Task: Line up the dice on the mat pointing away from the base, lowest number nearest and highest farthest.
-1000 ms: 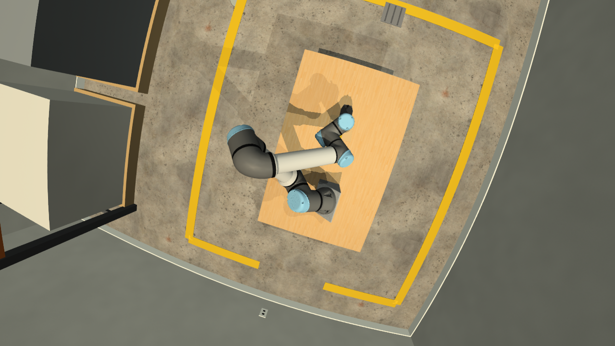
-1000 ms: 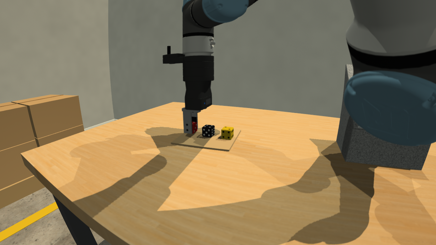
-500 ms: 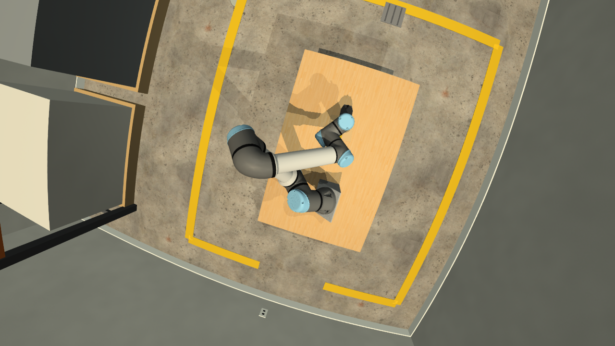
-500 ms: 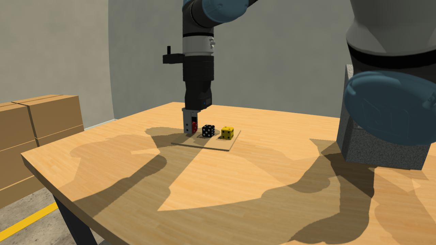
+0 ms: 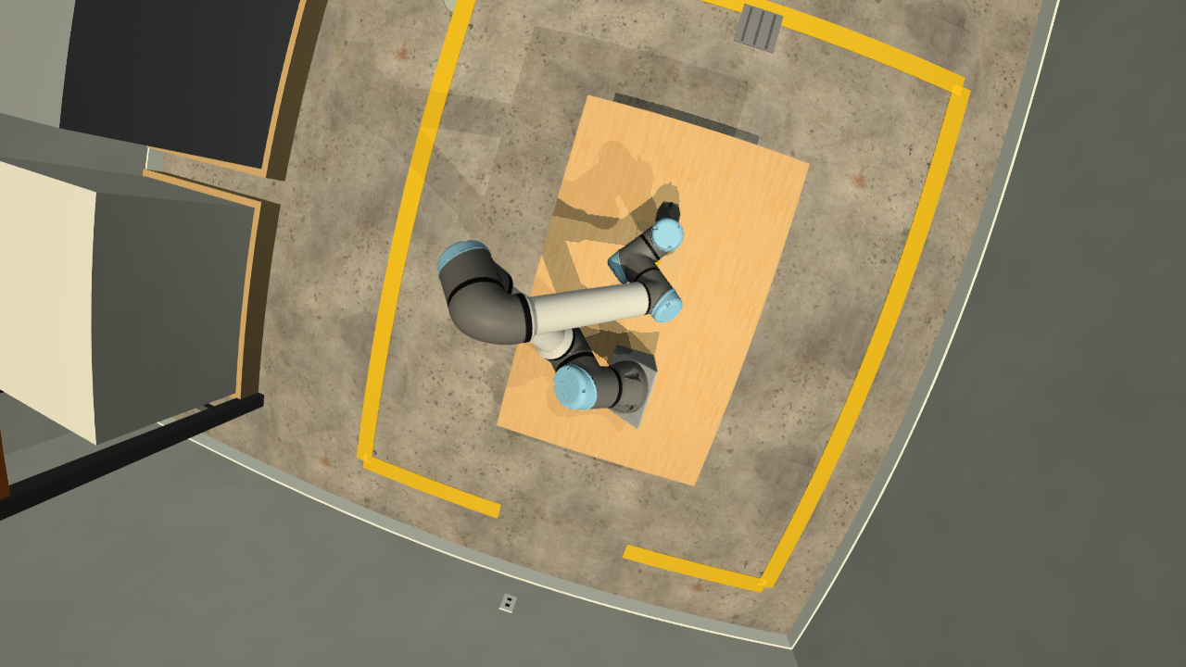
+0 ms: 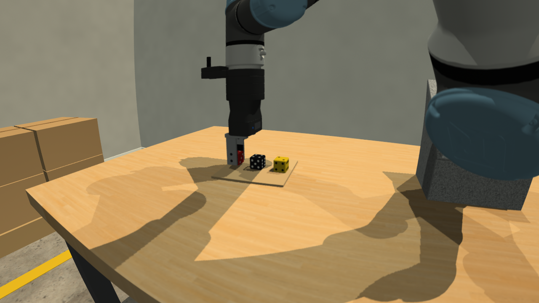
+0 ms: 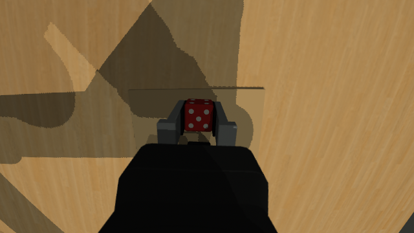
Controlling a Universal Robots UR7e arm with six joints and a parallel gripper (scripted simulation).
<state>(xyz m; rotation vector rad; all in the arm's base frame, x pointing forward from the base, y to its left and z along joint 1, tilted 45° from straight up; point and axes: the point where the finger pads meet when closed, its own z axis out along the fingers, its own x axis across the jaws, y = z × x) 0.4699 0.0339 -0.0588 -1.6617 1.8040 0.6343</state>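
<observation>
A thin tan mat [image 6: 256, 173] lies flat on the wooden table. My gripper [image 6: 236, 156] points straight down at the mat's far end from the base and is shut on a red die [image 6: 240, 157]. In the wrist view the red die [image 7: 198, 115] sits between the two grey fingers and shows five white pips towards the camera, with its bottom at or just above the mat [image 7: 194, 98]. A black die [image 6: 257, 161] with white pips stands in the middle of the mat. A yellow die [image 6: 281, 164] with black pips stands at the end nearer the base. The three stand roughly in a row.
The robot's base block [image 6: 470, 176] stands at the right of the table. Cardboard boxes [image 6: 41, 150] are stacked beside the table at the left. In the overhead view the arm [image 5: 580, 307] hides the mat and the dice.
</observation>
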